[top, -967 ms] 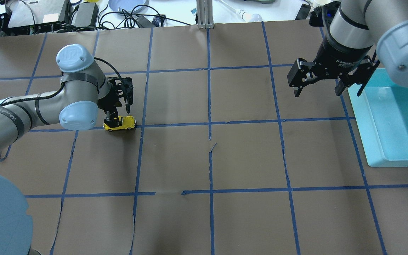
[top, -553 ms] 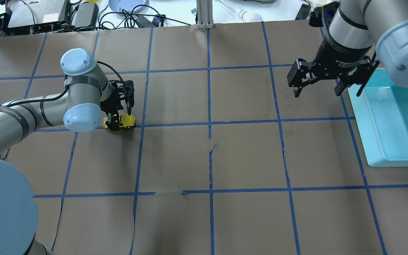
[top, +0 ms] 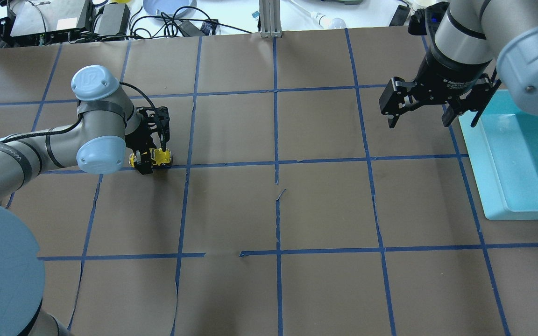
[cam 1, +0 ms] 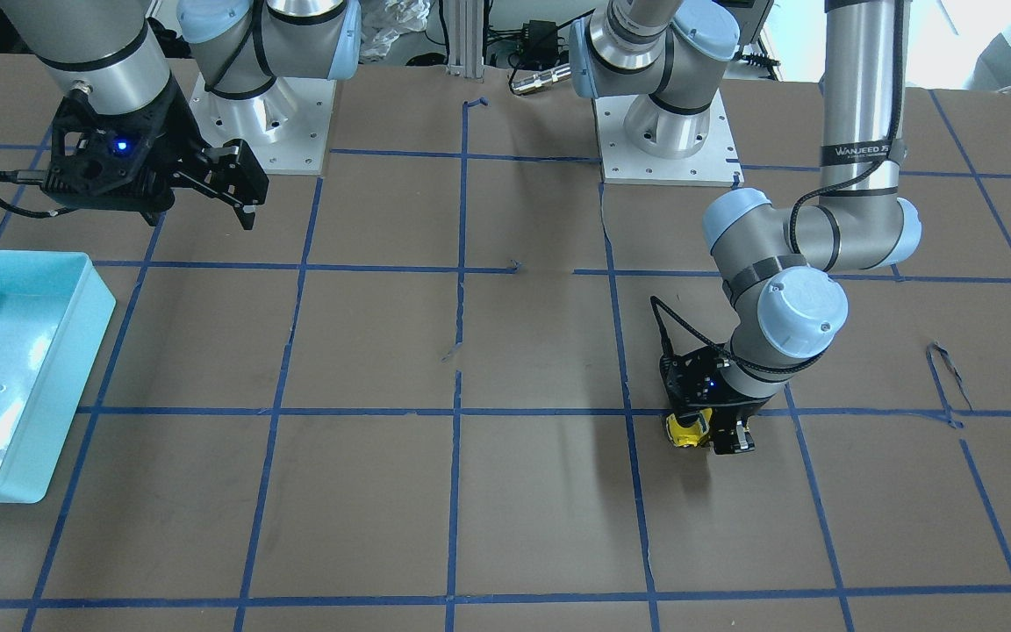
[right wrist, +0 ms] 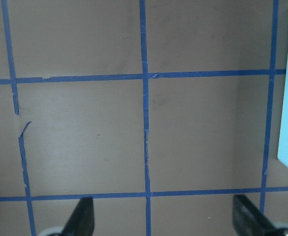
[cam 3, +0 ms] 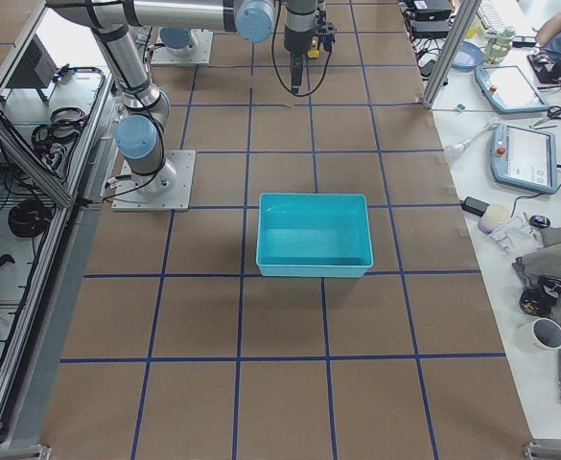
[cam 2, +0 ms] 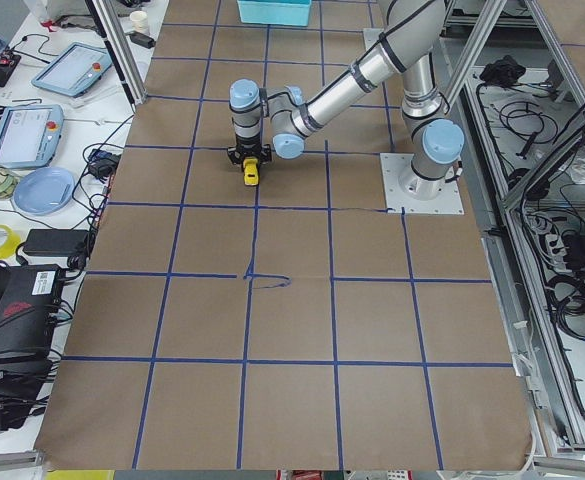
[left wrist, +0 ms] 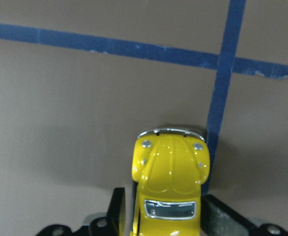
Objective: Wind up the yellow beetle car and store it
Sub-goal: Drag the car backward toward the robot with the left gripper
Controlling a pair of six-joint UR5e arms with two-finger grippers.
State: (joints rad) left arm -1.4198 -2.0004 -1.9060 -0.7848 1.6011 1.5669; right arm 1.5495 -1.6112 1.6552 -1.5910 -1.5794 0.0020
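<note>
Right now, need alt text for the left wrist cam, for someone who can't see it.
A yellow beetle car sits between the black fingers of the left gripper at the bottom of the view, its chrome-bumpered end toward the top. It rests on brown paper, beside a vertical blue tape strip that crosses a horizontal one above.

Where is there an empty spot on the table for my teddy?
The wide middle of the table, between the yellow beetle car and the blue bin, is bare. Crowded around the left claw closing on the car and by the right claw.
</note>
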